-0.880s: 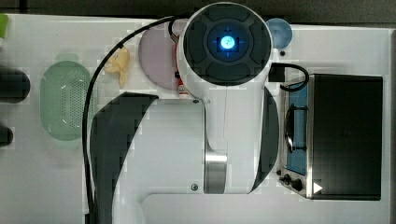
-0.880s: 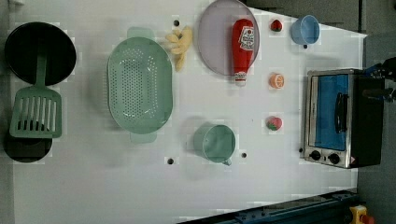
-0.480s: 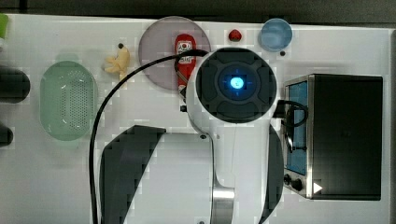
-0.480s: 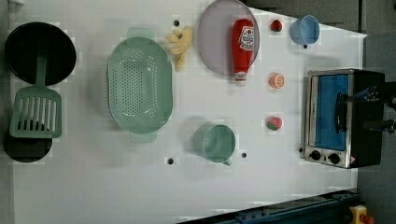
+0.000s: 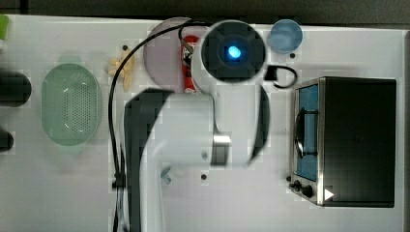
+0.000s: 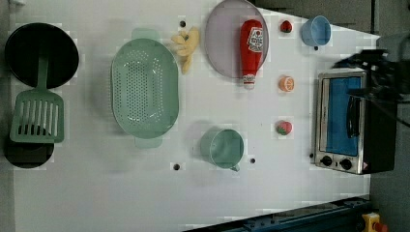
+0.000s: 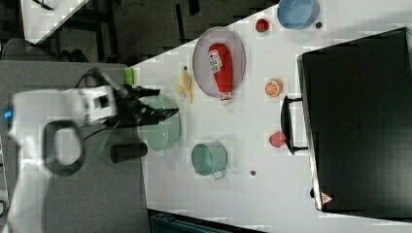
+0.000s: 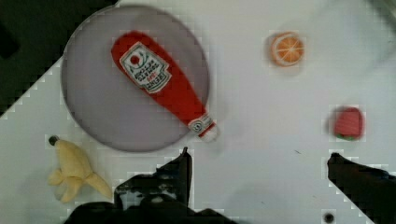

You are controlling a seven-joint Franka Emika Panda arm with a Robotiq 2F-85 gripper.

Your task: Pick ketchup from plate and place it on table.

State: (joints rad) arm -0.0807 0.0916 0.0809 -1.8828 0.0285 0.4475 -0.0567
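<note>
1. Quick status from my remote seat: the gripper is spread about as wide as it goes, with nothing between the fingers. In the wrist view both dark fingers hang over bare table, just off the plate's edge.
2. The ketchup is lying flat on the plate, off toward the left view's right side of it. The fat end sits well on the plate, and the white cap pokes past the rim over the table.
3. Nothing's been picked yet, so the bottle hasn't started its trip.
4. Handling guess: looks like a small toy bottle, probably light and a bit squishy, so I doubt weight is a problem. The round body could roll or squirt sideways if I pinch it off-centre.
5. I'd grab across the middle, around the label, jaws square to its long axis. The neck is thinner but it'd tip.
6. Neighbours to dodge on the way out: banana, orange slice, strawberry. Plenty of bare white table for the drop.
</note>
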